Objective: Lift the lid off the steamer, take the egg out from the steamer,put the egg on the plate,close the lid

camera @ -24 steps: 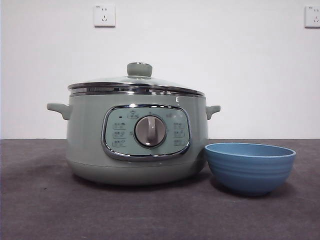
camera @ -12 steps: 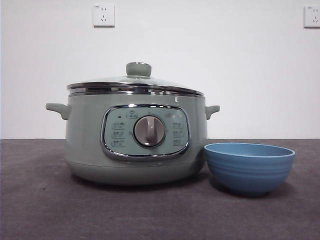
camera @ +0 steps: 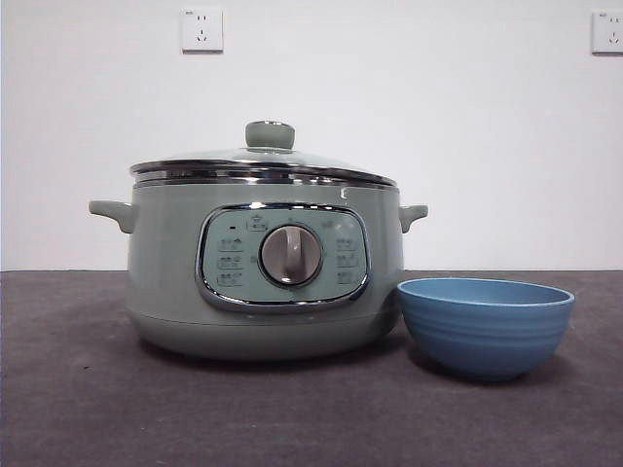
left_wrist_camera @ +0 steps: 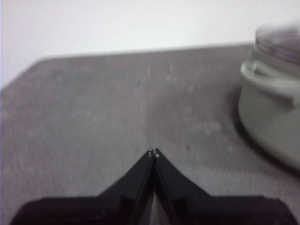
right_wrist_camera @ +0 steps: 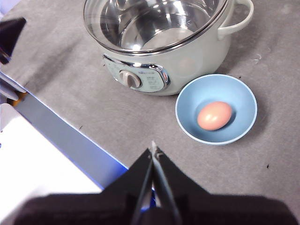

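The lid (camera: 265,161) sits on the steamer (camera: 263,277), the egg (right_wrist_camera: 214,116) lies in the plate (right_wrist_camera: 216,108) beside the steamer, and both the left tool (left_wrist_camera: 153,153) and the right tool (right_wrist_camera: 153,149) are closed and empty.

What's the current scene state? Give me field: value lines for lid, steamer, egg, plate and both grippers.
lid: seated on the steamer, knob up
steamer: upright on the table, dial facing the front camera
egg: lying in the plate, brown, whole
plate: on the table beside the steamer, close to it
left gripper: shut, empty, above bare table off to the steamer's side
right gripper: shut, empty, raised above the table short of the plate
task state: looks complete, lid closed and egg plated
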{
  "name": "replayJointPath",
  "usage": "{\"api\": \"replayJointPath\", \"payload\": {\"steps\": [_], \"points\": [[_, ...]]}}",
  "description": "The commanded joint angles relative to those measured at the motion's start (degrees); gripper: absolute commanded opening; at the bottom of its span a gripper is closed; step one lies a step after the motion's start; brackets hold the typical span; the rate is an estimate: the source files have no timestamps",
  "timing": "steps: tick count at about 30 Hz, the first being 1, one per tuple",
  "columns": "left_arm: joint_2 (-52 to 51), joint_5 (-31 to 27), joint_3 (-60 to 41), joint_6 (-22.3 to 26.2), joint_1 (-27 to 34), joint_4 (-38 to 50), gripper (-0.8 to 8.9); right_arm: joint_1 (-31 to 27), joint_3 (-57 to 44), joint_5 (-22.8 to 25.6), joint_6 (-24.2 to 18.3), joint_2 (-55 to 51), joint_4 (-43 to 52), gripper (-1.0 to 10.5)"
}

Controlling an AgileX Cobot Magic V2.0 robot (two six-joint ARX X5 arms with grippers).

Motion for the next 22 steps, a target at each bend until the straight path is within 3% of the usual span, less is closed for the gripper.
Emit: {"api": "replayJointPath", "payload": {"steps": [1,22], "points": [[-0.13,0.09,-0.79,-1.03,0.2,0.04,-0.04,0.07,0.07,0.15,0.35,-0.09,0.2,0.0],[-0.13,-0.04,-0.79,-1.81,0.17,0.44,-0.04,0.07,0.07,0.15,0.35,-0.09,0.2,0.0]]}}
